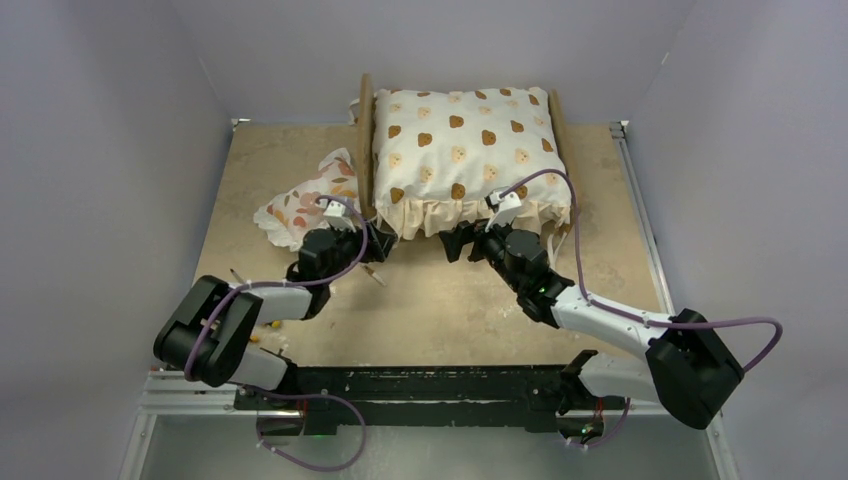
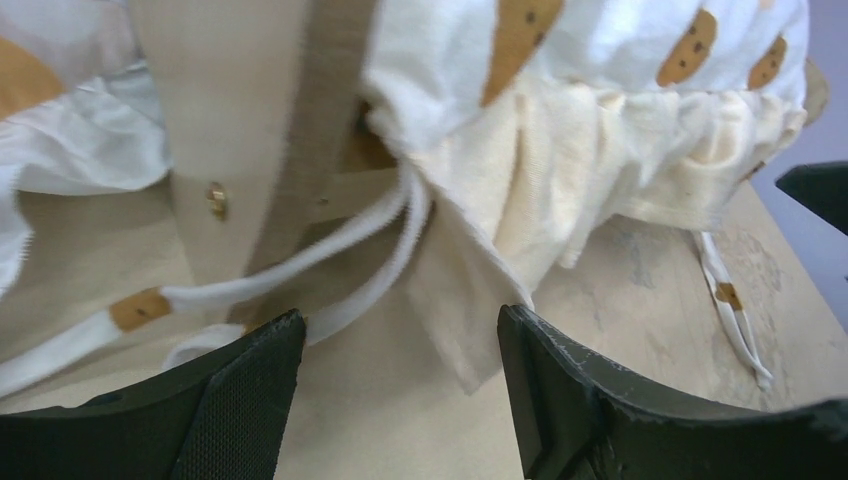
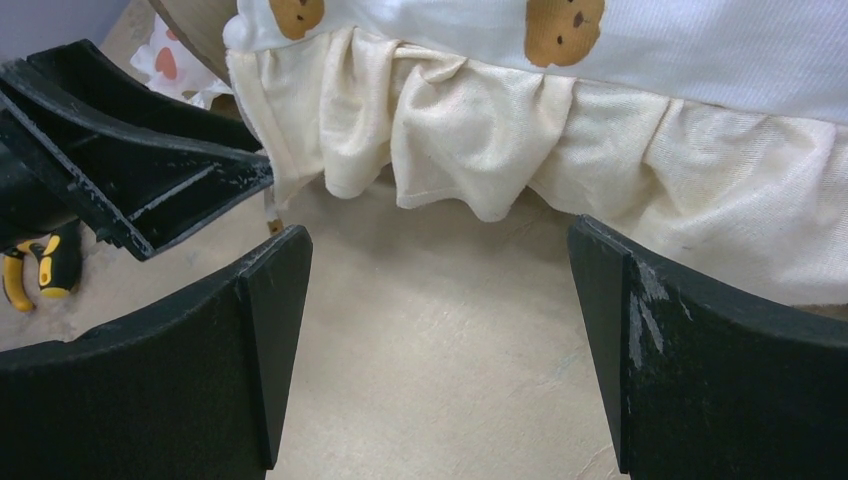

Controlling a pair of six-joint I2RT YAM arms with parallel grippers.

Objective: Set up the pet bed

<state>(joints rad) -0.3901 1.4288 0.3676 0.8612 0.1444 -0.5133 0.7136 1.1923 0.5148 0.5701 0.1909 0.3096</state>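
Note:
The pet bed's light-wood end boards (image 1: 366, 130) stand at the back of the table; its base is hidden under the large cream bear-print cushion (image 1: 465, 150) lying between them. My left gripper (image 1: 375, 240) is open and empty at the bed's near left corner. In the left wrist view (image 2: 400, 370) it faces a wood board (image 2: 230, 120), the cushion's white ties (image 2: 330, 250) and the ruffle (image 2: 560, 170). My right gripper (image 1: 456, 241) is open and empty just in front of the cushion's ruffle (image 3: 600, 150), well above the table (image 3: 440, 340).
The small floral pillow (image 1: 305, 205) lies left of the bed, beside my left arm. A small yellow-and-black object (image 3: 40, 265) lies on the table near the left arm. The left gripper (image 3: 130, 170) is close to my right gripper. Grey walls enclose the table.

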